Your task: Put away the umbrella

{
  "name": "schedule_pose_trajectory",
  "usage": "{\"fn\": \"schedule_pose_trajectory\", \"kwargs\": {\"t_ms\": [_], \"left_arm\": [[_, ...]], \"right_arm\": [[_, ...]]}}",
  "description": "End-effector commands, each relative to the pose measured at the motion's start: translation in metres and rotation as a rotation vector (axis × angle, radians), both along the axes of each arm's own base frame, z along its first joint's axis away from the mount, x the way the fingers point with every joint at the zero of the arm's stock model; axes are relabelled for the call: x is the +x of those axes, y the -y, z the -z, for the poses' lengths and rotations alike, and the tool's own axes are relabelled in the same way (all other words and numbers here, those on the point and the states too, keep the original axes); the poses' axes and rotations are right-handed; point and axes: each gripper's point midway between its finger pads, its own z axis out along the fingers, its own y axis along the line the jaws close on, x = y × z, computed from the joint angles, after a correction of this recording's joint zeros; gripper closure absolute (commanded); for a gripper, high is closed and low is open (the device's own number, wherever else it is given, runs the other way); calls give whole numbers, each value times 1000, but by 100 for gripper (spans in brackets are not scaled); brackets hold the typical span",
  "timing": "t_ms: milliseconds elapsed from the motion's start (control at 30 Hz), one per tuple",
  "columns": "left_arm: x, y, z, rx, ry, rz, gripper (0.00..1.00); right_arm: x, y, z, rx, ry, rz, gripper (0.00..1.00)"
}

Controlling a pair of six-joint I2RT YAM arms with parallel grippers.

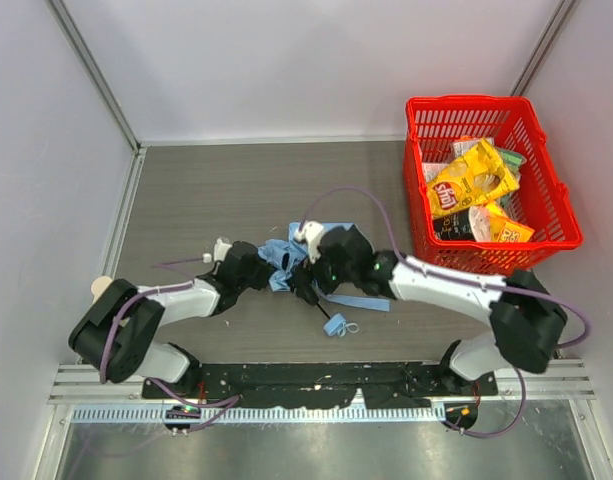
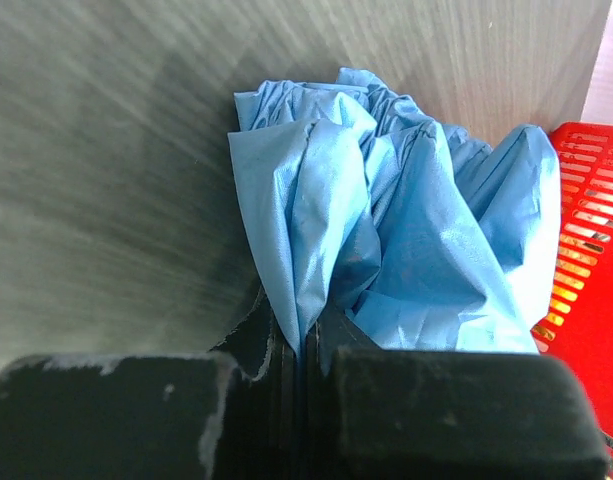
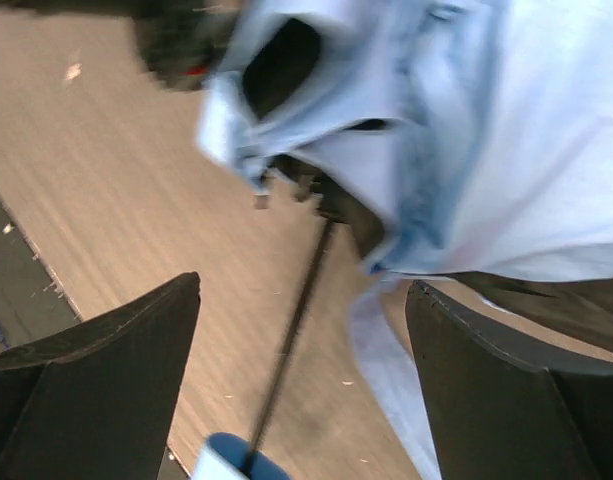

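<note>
The umbrella [image 1: 279,256] lies crumpled at the middle of the table, light blue fabric bunched between my two grippers. Its thin black shaft [image 1: 319,306] runs toward the near edge and ends in the small blue handle [image 1: 335,325]. My left gripper [image 1: 266,267] is shut on a fold of the fabric; in the left wrist view the blue cloth [image 2: 386,220] rises out of the closed gripper [image 2: 304,345]. My right gripper [image 1: 309,285] is open wide over the shaft [image 3: 296,320], touching nothing, with fabric [image 3: 486,130] above it and the handle [image 3: 231,462] below.
A red plastic basket [image 1: 418,180] holding snack bags [image 1: 470,180] stands at the back right, and its wall shows in the left wrist view [image 2: 586,230]. A loose blue strap [image 1: 364,301] lies on the table by the right arm. White walls enclose the table.
</note>
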Motion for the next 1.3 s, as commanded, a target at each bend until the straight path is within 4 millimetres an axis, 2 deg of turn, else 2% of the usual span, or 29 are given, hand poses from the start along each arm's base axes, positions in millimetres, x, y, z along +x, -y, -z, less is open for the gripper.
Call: {"fn": "schedule_pose_trajectory", "kwargs": {"t_ms": [0, 133, 200, 233, 367, 400, 500, 533, 600, 633, 667, 733, 767, 867, 900, 933, 1067, 1133, 1167, 1267], "left_arm": [[-20, -11, 6, 51, -148, -89, 100], [-28, -5, 5, 63, -195, -90, 100], [-32, -4, 10, 57, -225, -96, 100], [-33, -3, 10, 50, -230, -95, 100], [-37, -1, 11, 43, -249, -100, 100], [-39, 0, 11, 39, -255, -100, 100], [-40, 2, 8, 22, -265, -104, 100], [-41, 2, 7, 23, -269, -105, 100], [-39, 4, 4, 18, -264, -107, 100], [-39, 5, 2, 16, -262, -107, 100], [-40, 6, 2, 21, -261, -104, 100], [-41, 7, 3, 20, -265, -110, 100], [-42, 10, 3, 20, -264, -104, 100], [-42, 12, 3, 24, -252, -96, 100], [-41, 12, 4, 27, -248, -100, 100], [-41, 11, 5, 27, -244, -101, 100], [-35, 11, 1, 50, -199, -87, 99], [-32, 9, -6, 81, -153, -69, 84], [-31, 7, -10, 91, -130, -63, 66], [-24, 2, -29, 91, -4, -45, 33]], "right_arm": [[12, -19, -33, 68, 407, 99, 12], [8, -40, -41, 64, 649, 92, 12], [10, -45, -30, 28, 695, 62, 12], [12, -47, -30, 9, 725, 54, 12], [29, -49, -23, -91, 852, 103, 11], [34, -50, -15, -117, 867, 112, 12], [49, -46, -7, -210, 962, 152, 12], [53, -49, 1, -226, 975, 166, 12], [62, -45, 7, -266, 1016, 227, 15], [65, -42, 14, -295, 1026, 238, 19], [67, -43, 13, -280, 1029, 251, 23], [67, -43, 23, -257, 991, 262, 54], [68, -42, 29, -241, 965, 246, 60], [63, -40, 50, -164, 849, 192, 92], [63, -38, 50, -147, 830, 190, 98], [56, -36, 61, -118, 781, 159, 99], [49, -29, 76, 16, 601, 98, 99], [42, -28, 82, 76, 519, 55, 99], [36, -25, 85, 101, 479, 65, 99], [19, -28, 93, 198, 347, 13, 99]]}}
